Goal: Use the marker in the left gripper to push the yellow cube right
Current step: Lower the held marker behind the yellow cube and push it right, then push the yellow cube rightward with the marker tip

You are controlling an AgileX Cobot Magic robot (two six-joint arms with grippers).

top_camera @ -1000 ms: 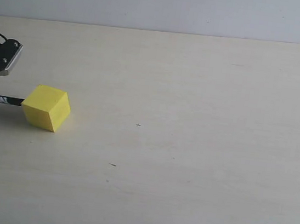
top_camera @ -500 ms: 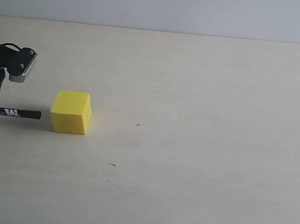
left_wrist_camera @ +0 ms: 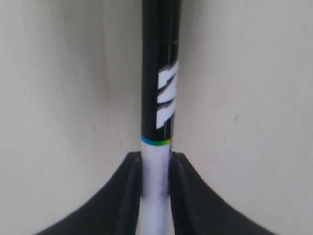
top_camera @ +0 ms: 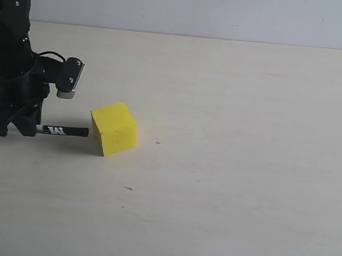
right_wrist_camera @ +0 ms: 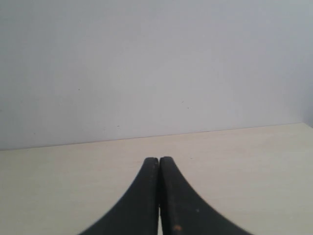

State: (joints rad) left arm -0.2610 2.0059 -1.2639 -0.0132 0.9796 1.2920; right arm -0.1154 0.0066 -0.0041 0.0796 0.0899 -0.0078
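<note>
The left hand (top_camera: pixel 30 127) hangs low from its bent black arm (top_camera: pixel 9 37) toward the tabletop's (top_camera: pixel 228 173) left edge. It is clamped on the white barrel of the marker (top_camera: pixel 63 130). The marker lies level, its black cap reaching the yellow cube (top_camera: pixel 114 128), though contact is unclear. The cap's slanted white strokes are unreadable. The cube sits well short of the far edge. The right hand (right_wrist_camera: pixel 159 164) is closed on nothing.

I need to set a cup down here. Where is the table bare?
The table is bare from the yellow cube rightward to the view's edge, back to the wall, and along the near strip in front. The left is crowded: the left gripper holds the marker, its tip close beside the cube.
</note>
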